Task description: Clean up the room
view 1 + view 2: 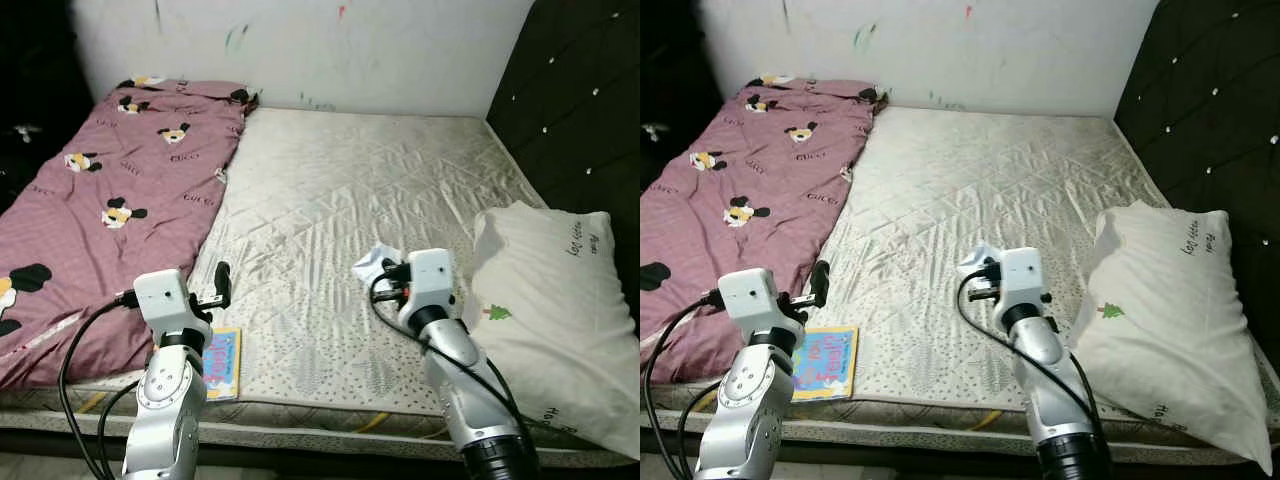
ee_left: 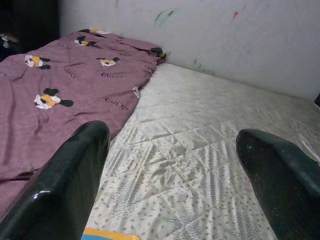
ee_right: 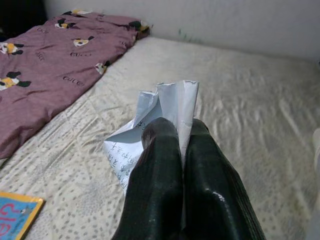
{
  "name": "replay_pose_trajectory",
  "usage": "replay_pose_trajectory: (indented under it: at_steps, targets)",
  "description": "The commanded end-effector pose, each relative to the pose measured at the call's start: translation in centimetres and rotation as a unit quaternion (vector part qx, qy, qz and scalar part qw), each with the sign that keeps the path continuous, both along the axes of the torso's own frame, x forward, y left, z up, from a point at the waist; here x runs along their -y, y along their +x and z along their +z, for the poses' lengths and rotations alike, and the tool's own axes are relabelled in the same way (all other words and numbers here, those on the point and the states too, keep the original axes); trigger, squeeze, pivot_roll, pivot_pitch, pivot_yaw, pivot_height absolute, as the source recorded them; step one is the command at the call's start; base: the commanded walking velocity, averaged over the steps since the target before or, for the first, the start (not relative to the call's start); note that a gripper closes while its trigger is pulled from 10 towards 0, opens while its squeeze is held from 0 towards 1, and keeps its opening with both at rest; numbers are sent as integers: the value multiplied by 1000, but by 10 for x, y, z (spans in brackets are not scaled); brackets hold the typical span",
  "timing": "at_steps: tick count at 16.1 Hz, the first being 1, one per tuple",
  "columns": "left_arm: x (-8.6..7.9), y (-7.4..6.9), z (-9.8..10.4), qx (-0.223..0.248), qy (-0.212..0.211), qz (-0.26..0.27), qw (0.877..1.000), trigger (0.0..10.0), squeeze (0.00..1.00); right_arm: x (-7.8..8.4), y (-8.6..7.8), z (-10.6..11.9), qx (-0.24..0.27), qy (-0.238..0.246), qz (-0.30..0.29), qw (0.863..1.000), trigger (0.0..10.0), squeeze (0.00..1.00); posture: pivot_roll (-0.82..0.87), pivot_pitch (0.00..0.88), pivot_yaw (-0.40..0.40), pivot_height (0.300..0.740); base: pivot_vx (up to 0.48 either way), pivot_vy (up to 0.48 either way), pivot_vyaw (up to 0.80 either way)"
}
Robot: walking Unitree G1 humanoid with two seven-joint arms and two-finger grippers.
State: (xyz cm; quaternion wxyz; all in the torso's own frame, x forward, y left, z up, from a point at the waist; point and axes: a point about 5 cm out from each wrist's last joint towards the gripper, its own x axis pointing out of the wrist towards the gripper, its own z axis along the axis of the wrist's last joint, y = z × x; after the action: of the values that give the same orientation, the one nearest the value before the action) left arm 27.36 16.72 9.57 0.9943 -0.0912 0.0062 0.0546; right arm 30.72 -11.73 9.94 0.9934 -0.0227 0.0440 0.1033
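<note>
The crumpled paper (image 3: 159, 116) is pinched in the right gripper (image 3: 181, 131), above the bed (image 1: 330, 180) near its front edge. The left gripper (image 2: 172, 150), spread wide, hangs over the book (image 1: 222, 364) at the front edge.

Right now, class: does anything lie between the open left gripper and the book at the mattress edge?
Nothing visible does. The left gripper hangs open above the book, with bare mattress around it.
</note>
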Motion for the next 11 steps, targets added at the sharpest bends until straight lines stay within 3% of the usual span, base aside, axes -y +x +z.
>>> replay_pose_trajectory:
  at_steps: [1,4,11]
  targets:
    - [0,1,0,0,3,0,1000,10000,0,3,1,-3,1,-10,-8,1000,10000,0,-7,5,-12,740,0,371,0]
    - [0,2,0,0,3,0,1000,10000,0,8,4,-1,3,-14,-21,1000,10000,0,-12,4,-11,740,0,369,0]
    - [1,4,1,2,2,0,1000,10000,0,3,1,0,3,1,20,1000,10000,0,-13,5,-12,740,0,392,0]
